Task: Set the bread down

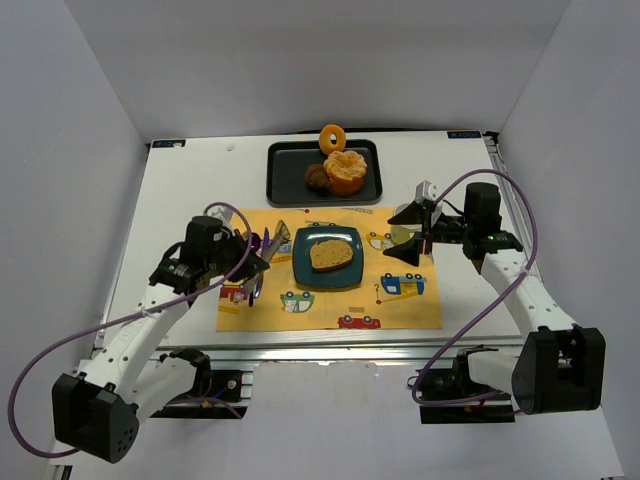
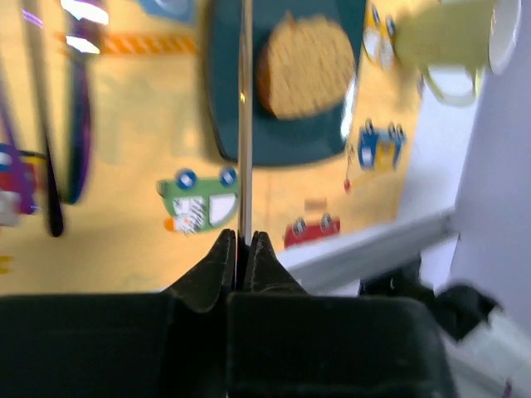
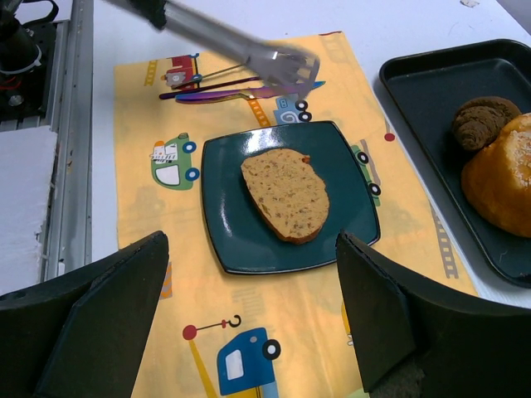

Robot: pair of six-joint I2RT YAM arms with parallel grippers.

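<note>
The bread [image 1: 331, 254] is a flat tan slice with a darker crust, lying on the dark teal square plate [image 1: 300, 270] in the middle of the yellow placemat. It also shows in the left wrist view [image 2: 307, 66] and the right wrist view [image 3: 286, 193]. My left gripper [image 1: 262, 256] is left of the plate, shut on a metal spatula [image 2: 246, 124] whose slotted end [image 3: 278, 61] hangs near the plate's far left corner, apart from the bread. My right gripper [image 1: 408, 236] is open and empty, above the mat right of the plate; its fingers [image 3: 108, 307] frame the plate.
A black tray [image 1: 285, 185] at the back holds an orange ring donut [image 1: 333, 136], a dark lumpy pastry [image 1: 316, 176] and an orange bun [image 1: 346, 172]. Purple cutlery [image 3: 217, 91] lies on the yellow placemat [image 1: 330, 305] left of the plate. A pale yellow cup [image 2: 448, 37] stands under my right gripper.
</note>
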